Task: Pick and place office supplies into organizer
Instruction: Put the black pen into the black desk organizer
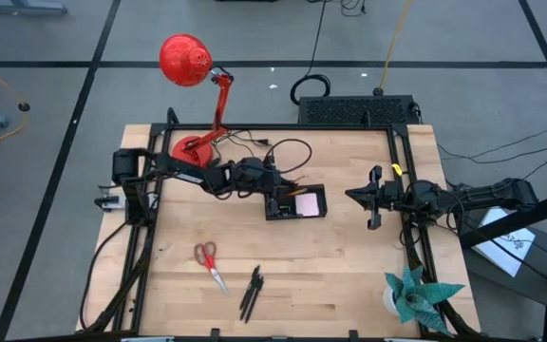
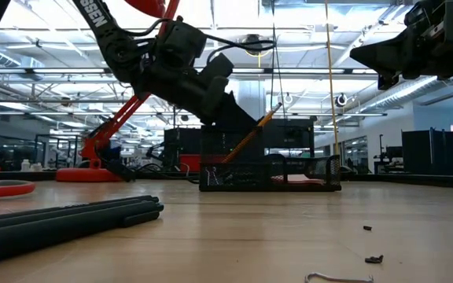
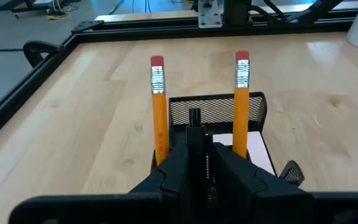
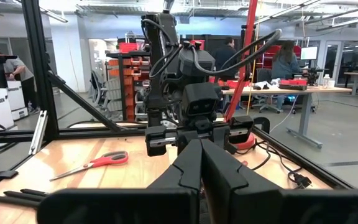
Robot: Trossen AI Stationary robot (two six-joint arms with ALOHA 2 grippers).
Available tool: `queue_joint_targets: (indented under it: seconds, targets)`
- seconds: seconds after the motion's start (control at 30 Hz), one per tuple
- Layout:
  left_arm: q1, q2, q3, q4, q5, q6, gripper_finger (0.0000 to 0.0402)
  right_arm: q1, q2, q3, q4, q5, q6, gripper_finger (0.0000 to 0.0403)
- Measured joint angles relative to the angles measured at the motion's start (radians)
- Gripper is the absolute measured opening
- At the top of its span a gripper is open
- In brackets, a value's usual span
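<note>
The organizer (image 1: 297, 203), a black mesh tray, sits mid-table with two orange pencils (image 3: 158, 106) standing in its cup and a pale pink pad (image 1: 307, 204) in a compartment. My left gripper (image 3: 195, 148) hangs over it, shut on a black pen (image 3: 194, 118). Red-handled scissors (image 1: 210, 263) and more black pens (image 1: 252, 290) lie flat near the table's near edge. Tiny clips (image 2: 373, 258) lie on the wood. My right gripper (image 1: 367, 197) waits, shut, to the right of the organizer. My left gripper pinches the black pen between its two fingers (image 3: 219, 163), coming slanting down from the table's left. The pen's capped end (image 3: 194, 114) sticks out past the fingertips, between the two pencils over the organizer. The fingers hide the rest of the pen.
A red desk lamp (image 1: 193, 62) stands at the far left corner, its cable (image 1: 288, 152) looping behind the organizer. A teal paper plant (image 1: 418, 294) sits at the near right corner. A black frame (image 1: 399, 161) borders the table. Bare wood lies between the organizer and the near edge.
</note>
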Motion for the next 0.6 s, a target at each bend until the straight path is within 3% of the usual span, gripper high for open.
queue_joint_targets:
  seconds: [0.13,0.33,0.6]
  targets:
    - [-0.021,-0.003,0.000,0.004,-0.002,0.030,0.0076,0.000,0.000,0.000,0.000,0.000,0.000,0.0004]
    - [-0.044,-0.004,0.020,-0.001,-0.004,0.046,0.0130,0.000,0.000,0.000,0.000,0.000,0.001,0.0004]
    - [-0.069,-0.066,0.037,-0.066,-0.085,0.121,0.0176,0.000,0.000,0.000,0.000,-0.001,0.001,0.0004]
